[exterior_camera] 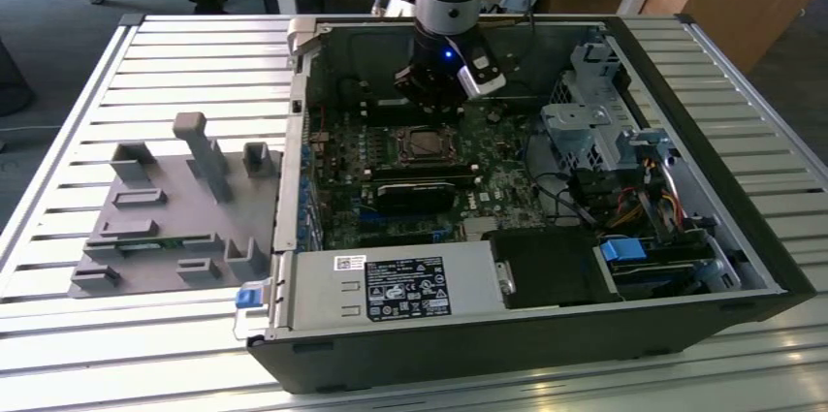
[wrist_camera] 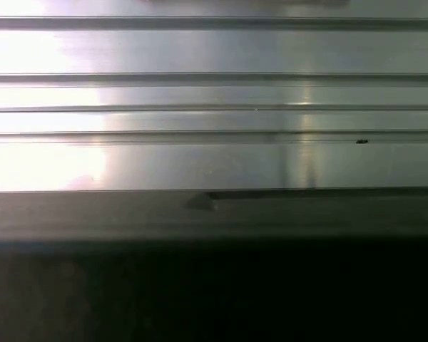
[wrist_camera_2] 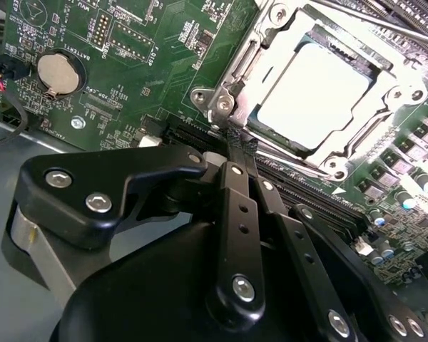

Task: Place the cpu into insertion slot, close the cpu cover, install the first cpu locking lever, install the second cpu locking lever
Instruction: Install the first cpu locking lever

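The cpu point(wrist_camera_2: 310, 96) lies pale and silvery in the insertion slot point(exterior_camera: 421, 145) on the green motherboard. The cpu cover point(wrist_camera_2: 367, 135), a silver metal frame, lies down around the chip's face. A thin metal lever rod point(wrist_camera_2: 371, 21) runs along one side of the socket. My gripper point(wrist_camera_2: 235, 146) is shut, its black fingers point(wrist_camera_2: 232, 192) pressed together with the tips at the socket's corner, touching or just off the metal frame. In the exterior view the gripper point(exterior_camera: 433, 92) hangs inside the open case, just behind the socket.
The open computer case point(exterior_camera: 763, 276) stands on a slatted aluminium table point(exterior_camera: 194, 53). A long black card point(exterior_camera: 414, 189) sits in front of the socket. Drive cages and cables point(exterior_camera: 608, 141) fill the exterior view's right. A grey fixture point(exterior_camera: 169, 208) lies on the left. A coin battery point(wrist_camera_2: 55, 73) sits on the board.
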